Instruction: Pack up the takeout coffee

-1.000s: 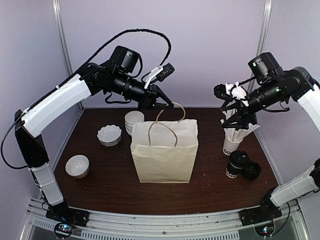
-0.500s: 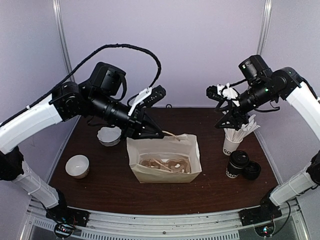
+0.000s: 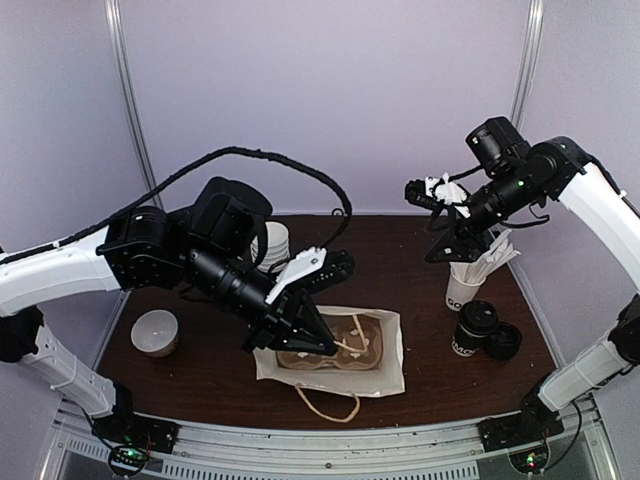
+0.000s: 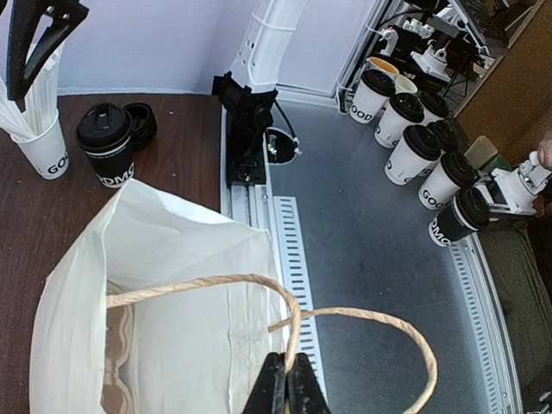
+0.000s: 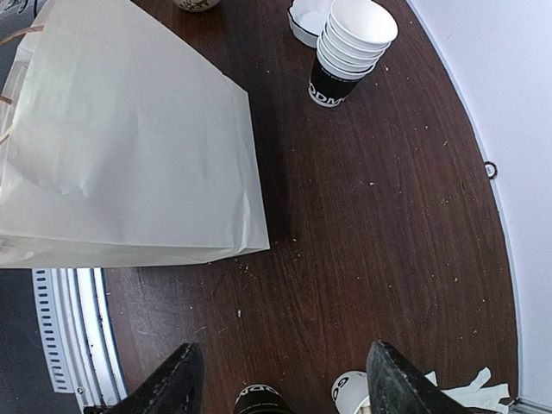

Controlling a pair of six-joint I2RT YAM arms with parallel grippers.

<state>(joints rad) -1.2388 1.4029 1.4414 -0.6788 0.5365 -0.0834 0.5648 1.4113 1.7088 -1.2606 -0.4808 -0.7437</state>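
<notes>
The takeout coffee (image 3: 474,328), a small black paper cup with white lettering and a black plastic lid, stands upright at the right side of the dark brown wooden table (image 3: 420,395) in the top view. It is below and a little right of the right gripper (image 3: 450,240), which hangs above the table with its fingers spread and nothing between them. In the right wrist view only a bit of the cup's lettered side shows, at the bottom of the frame between the two black fingers (image 5: 177,379). The left gripper (image 4: 289,384) is well apart from the cup, low in the middle of the top view. Its fingers are pressed together, pinching a twisted paper handle (image 4: 216,280) of the cream paper bag (image 3: 385,372). The bag leans with its mouth open, and a brown cardboard insert with rounded cutouts (image 3: 350,340) lies inside it. Just beside the coffee, toward the top of the frame, a white lettered paper cup (image 3: 462,290) holds white sticks. A loose black lid (image 3: 503,342) lies against the coffee's right side. A stack of unlidded cups (image 5: 345,52) stands beyond the bag, and a white bowl (image 3: 155,332) sits at the left of the table.
</notes>
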